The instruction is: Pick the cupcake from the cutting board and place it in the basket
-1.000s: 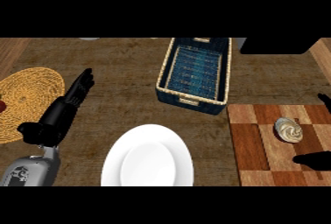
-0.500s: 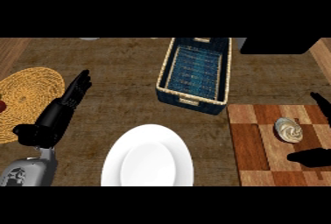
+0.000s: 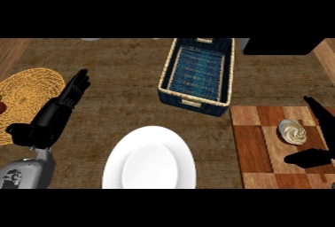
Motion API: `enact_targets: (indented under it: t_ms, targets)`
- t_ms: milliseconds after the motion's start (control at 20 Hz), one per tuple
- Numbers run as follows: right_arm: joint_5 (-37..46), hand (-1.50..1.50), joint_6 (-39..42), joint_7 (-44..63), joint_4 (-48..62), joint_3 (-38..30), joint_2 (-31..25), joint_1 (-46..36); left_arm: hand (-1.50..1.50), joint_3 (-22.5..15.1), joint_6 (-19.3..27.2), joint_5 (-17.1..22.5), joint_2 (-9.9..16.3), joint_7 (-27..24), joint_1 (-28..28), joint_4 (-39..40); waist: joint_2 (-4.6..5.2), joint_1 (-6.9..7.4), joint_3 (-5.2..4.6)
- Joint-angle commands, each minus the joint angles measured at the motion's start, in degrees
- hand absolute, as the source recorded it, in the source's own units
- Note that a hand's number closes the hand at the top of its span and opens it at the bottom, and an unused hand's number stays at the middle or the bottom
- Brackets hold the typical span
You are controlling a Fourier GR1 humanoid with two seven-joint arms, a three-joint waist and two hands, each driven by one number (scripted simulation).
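Robot's at the reach-in step here: the cupcake (image 3: 292, 131) is sitting on the cutting board (image 3: 255, 146), not grabbed yet. The right hand (image 3: 318, 150) is spreading wide around it, fingers just beyond the cupcake and thumb nearer the robot. Next move probably calls for closing on it, then lifting toward the basket (image 3: 196, 73) beyond the board. Left hand (image 3: 56, 115) is resting open, fingers straight, well left of the cupcake.
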Motion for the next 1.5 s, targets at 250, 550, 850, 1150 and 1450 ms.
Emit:
enact_targets:
  t_ms: [250, 550, 850, 1150, 1450]
  targets:
    - [4.67, -1.5, -1.14, -1.78, 10.48, -0.54, 0.8, -4.75, 0.0, -0.81, 1.8, -3.0, -3.44, 0.12, -2.02, 1.68, 0.03, 0.05, 0.02]
    - [6.46, -1.5, -5.29, -5.3, 17.77, -1.44, 2.18, -5.43, 0.0, -0.08, -0.11, -3.01, -3.29, -2.36, 1.17, 1.09, 0.04, 0.08, 0.01]
    - [5.83, -1.5, -3.54, -5.87, 19.87, -0.54, 3.43, -6.74, 0.0, 3.62, -2.15, -1.46, -0.63, -0.66, -4.74, 4.28, 0.06, -0.1, 0.01]
    - [7.87, 1.5, -0.39, -7.01, 24.12, 2.51, 3.07, -9.04, 0.0, 1.23, -1.1, -3.29, -2.84, -0.95, -0.29, 0.68, 0.08, 0.25, 0.01]
    - [8.59, 1.5, -1.18, -10.52, 22.08, 1.05, 0.81, -5.78, 0.0, 1.6, -0.8, -3.97, -3.27, -1.11, -0.31, 1.06, 0.01, -0.03, 0.01]
